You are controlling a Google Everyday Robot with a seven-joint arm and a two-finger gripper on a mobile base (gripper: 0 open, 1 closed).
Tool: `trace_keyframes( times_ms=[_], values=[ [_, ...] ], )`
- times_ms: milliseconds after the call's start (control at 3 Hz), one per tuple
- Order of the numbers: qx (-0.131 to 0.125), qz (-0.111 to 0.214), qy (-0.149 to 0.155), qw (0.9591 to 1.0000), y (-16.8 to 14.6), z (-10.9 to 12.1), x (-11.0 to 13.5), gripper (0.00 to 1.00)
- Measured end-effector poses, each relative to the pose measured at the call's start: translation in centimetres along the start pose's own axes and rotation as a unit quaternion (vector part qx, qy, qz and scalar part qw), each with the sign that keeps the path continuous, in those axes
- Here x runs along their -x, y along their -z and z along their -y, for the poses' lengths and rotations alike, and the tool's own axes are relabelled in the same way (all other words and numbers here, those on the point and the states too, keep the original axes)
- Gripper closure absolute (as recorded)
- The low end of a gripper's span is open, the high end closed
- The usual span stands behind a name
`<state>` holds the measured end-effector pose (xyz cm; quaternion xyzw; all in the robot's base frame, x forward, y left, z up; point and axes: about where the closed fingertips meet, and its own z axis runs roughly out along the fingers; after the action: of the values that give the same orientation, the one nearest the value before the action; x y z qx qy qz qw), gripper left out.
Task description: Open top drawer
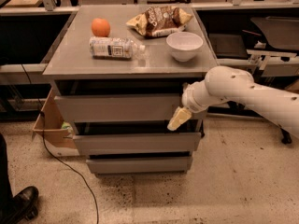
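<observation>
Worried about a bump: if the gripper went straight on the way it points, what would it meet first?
Probably the top edge of the middle drawer: the gripper, at the lower right corner of the top drawer, points down and left. Depth is unclear.

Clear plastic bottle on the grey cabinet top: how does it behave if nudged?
The clear plastic bottle with white label lies on its side, so a nudge likely rolls it across the grey cabinet top rather than tipping it. Thin plastic probably dents if squeezed. The pincer sits lower, by the right end of the wide grey top drawer.
</observation>
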<state>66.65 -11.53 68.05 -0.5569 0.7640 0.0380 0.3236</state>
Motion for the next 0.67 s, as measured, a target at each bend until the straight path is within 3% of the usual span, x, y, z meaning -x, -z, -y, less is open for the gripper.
trace_keyframes(
  times_ms=[667],
  values=[
    [0.015,-0.007,-0.004,0.9999,-1.56,-0.64,-0.61,0.42]
  ],
)
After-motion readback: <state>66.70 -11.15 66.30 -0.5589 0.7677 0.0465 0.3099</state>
